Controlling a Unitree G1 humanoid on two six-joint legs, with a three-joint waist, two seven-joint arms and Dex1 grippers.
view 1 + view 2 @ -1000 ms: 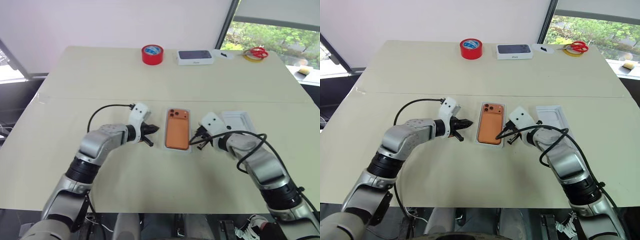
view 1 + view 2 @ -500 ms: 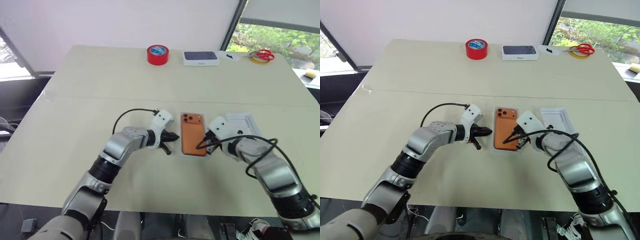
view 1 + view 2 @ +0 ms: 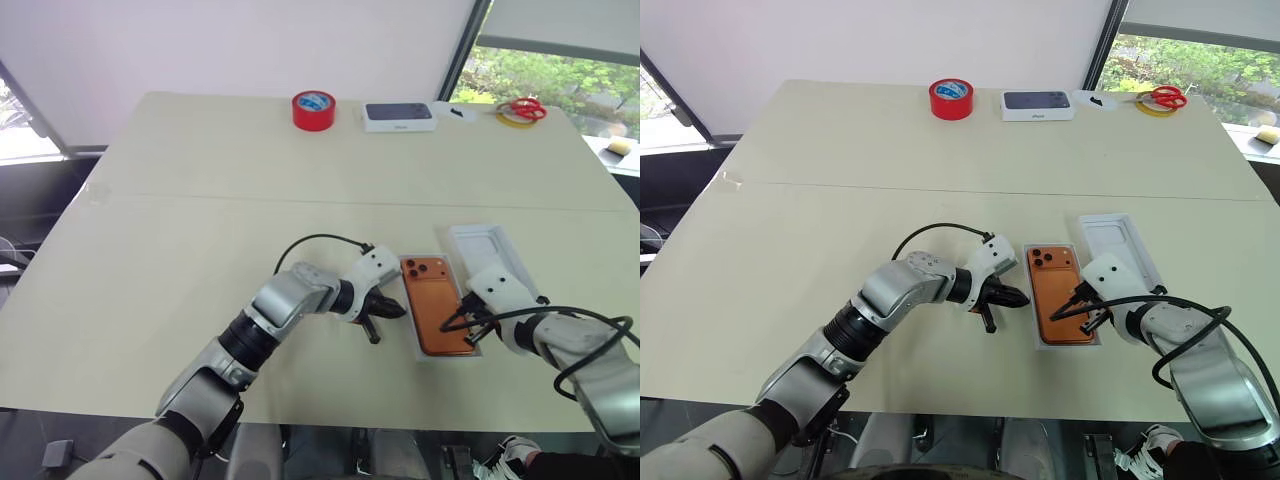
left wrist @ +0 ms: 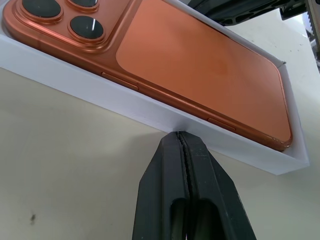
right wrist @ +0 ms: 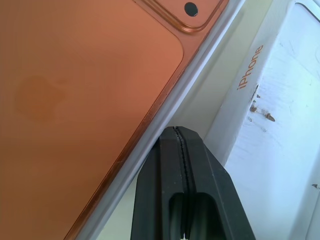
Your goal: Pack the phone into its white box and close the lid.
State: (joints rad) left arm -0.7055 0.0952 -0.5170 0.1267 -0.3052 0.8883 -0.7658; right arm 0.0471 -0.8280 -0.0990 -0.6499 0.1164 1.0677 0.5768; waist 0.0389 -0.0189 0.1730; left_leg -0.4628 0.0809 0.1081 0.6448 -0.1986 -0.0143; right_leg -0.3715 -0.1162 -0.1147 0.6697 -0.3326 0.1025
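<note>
— From up at the head, what's on the table?

— One orange phone (image 3: 437, 303), back up, lying in its white box (image 3: 418, 342) near the front edge. One lid (image 3: 483, 250), inner face up, just beside the tray on the robot's right and a bit farther back. At the far edge: one red tape roll (image 3: 313, 109), one white box printed with a dark phone (image 3: 399, 116), one yellow ring with red scissors (image 3: 518, 108) lying on it.

— And the arms?

— Two. The left gripper (image 3: 385, 311) sits at the tray's left side with its black fingers pressed together, holding nothing. The right gripper (image 3: 452, 322) is at the tray's right side near the front corner, fingers also pinched together on nothing.

— The other eye?

— Same count, same layout: phone in the tray, lid beside it, one gripper on each flank.

— Left wrist camera?

— Two black fingers (image 4: 170, 185) squeezed flat against each other, tips right at the tray's white side wall; I can't tell if they touch it. The phone fills the tray, three lenses showing in its raised cluster (image 4: 60, 17).

— Right wrist camera?

— Two fingers again, pressed together, tips at the tray's other long wall. The phone's orange back is on one side, and the lid's white wall with "iPhone" lettering (image 5: 248, 67) is on the other, just beside the tray.
</note>
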